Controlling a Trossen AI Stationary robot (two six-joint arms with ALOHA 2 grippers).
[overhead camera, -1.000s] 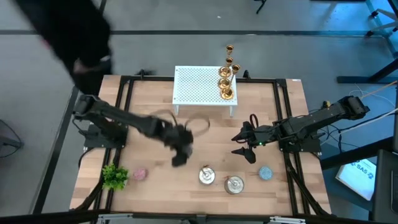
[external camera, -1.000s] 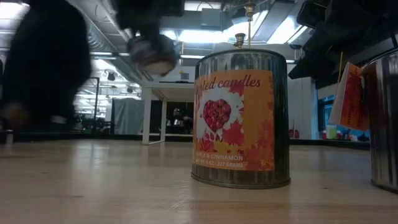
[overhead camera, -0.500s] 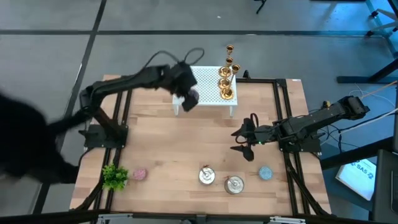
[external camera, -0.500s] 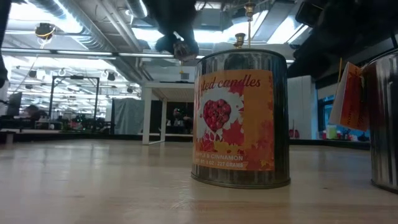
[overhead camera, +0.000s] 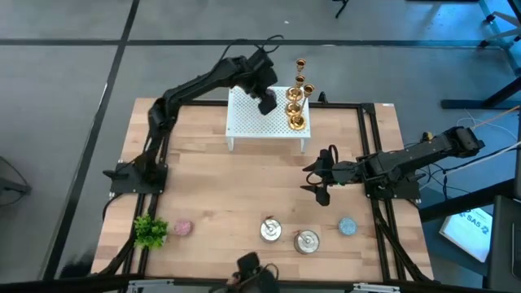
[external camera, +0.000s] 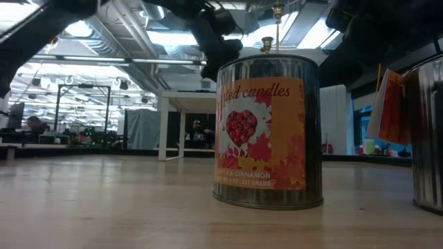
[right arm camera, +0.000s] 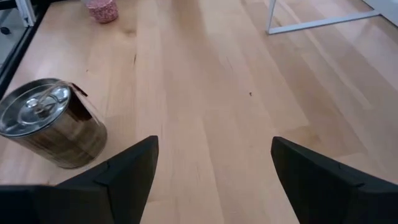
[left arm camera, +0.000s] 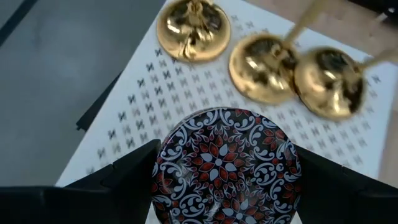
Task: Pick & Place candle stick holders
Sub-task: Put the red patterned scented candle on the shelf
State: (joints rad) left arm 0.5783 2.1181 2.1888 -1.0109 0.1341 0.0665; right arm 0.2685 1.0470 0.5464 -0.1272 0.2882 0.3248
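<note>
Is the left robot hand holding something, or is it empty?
Holding something. A round patterned tin sits clamped between the left gripper's fingers, over the white perforated stand beside three gold candlesticks.

Looking straight down on whole table (overhead camera: 203, 187) from high; sitting at tabletop level right behind tin (external camera: 266, 131); left wrist peering close at white rack (left arm camera: 143, 93); right wrist sharing another tin (right arm camera: 50, 124).
</note>
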